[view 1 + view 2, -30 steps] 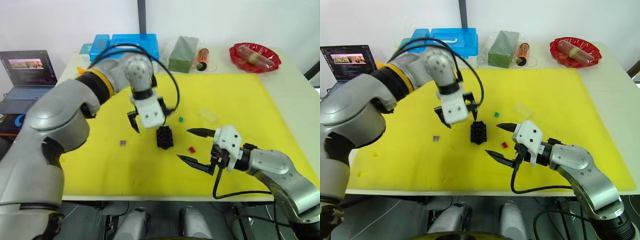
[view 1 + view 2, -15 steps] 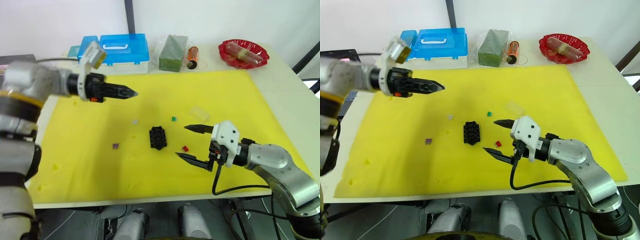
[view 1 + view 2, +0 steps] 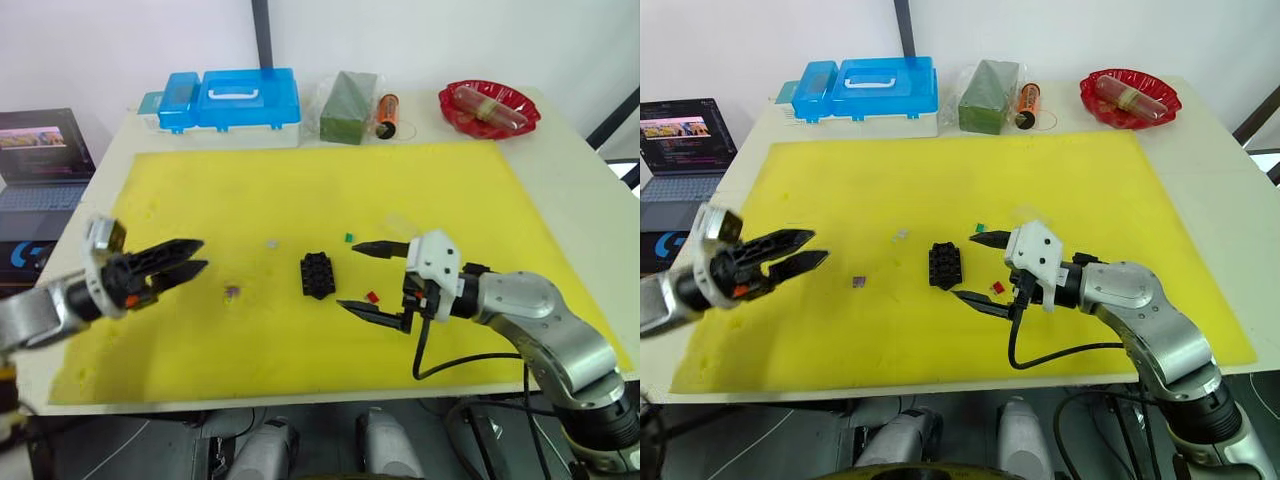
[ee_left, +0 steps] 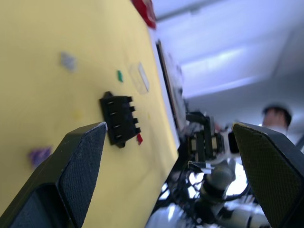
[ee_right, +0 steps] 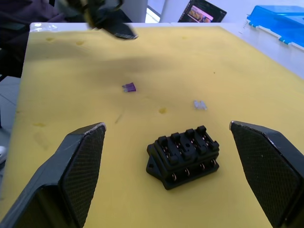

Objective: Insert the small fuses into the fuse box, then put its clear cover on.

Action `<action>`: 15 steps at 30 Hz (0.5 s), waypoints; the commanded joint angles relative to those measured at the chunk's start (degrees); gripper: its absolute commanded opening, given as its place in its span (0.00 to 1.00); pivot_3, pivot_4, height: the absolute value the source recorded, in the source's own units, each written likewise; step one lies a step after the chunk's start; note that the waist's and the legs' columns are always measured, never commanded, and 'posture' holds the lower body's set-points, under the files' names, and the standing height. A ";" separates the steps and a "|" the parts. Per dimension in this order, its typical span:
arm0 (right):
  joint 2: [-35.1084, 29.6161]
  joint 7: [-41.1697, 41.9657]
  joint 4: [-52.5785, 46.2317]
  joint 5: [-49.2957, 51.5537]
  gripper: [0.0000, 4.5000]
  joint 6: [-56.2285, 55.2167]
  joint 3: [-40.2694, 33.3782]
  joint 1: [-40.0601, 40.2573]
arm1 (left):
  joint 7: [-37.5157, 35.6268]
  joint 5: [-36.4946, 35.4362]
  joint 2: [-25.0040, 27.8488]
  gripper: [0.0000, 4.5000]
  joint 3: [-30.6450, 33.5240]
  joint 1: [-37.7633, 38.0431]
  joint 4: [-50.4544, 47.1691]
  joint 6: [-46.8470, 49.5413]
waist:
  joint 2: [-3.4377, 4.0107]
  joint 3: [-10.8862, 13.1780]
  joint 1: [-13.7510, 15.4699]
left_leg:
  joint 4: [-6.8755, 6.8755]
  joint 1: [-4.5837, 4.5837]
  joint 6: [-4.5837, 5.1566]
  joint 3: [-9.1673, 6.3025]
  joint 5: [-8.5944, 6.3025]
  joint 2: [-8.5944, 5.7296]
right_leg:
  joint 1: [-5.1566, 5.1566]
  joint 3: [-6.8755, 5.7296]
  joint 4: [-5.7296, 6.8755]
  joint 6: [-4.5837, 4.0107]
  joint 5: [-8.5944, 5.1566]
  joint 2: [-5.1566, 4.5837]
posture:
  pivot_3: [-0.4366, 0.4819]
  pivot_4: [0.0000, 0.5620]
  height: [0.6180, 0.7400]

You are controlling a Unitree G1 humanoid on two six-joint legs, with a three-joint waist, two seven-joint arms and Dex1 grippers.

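Both hands empty, fuses loose on the counter's yellow mat

The fuse box (image 3: 317, 275) sits mid-mat, slots up. The right hand (image 3: 373, 277) gapes above the mat, pointing towards the fuse box. The left hand (image 3: 180, 257), wide open, hovers near the counter's left edge, giving room.

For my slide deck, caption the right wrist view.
Open right gripper faces the empty fuse box, purple fuse and pale fuse lying loose beyond.
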 commanded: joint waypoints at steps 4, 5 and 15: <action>1.13 -0.24 -1.09 -0.16 1.00 -1.04 -0.18 -0.58 | 4.60 -6.14 -2.67 0.99 4.03 6.50 -3.15 -1.74 | 0.04 -0.02 1.61 | -0.15 0.00 -0.01 0.05 0.00 -0.01 | 0.03 -0.02 -0.06 -0.05 0.03 0.03 | 0.48 0.27 1.00; 1.23 -0.30 -1.18 -0.22 1.00 -0.96 -0.13 -0.54 | 4.79 -6.14 -3.15 0.99 4.15 6.27 -2.53 -1.50 | 0.04 -0.02 1.78 | -0.12 0.01 -0.01 0.06 0.00 -0.01 | 0.03 -0.02 -0.10 -0.05 0.03 0.03 | 0.48 0.27 1.00; 1.06 -0.79 -2.43 -0.25 1.00 -0.23 -0.39 0.44 | 3.45 -6.14 0.89 0.99 -6.55 -4.69 11.44 8.04 | 0.07 -0.13 1.41 | -0.03 0.00 -0.03 0.11 -0.02 -0.04 | 0.08 -0.01 0.00 -0.06 0.04 0.01 | 0.48 0.27 1.00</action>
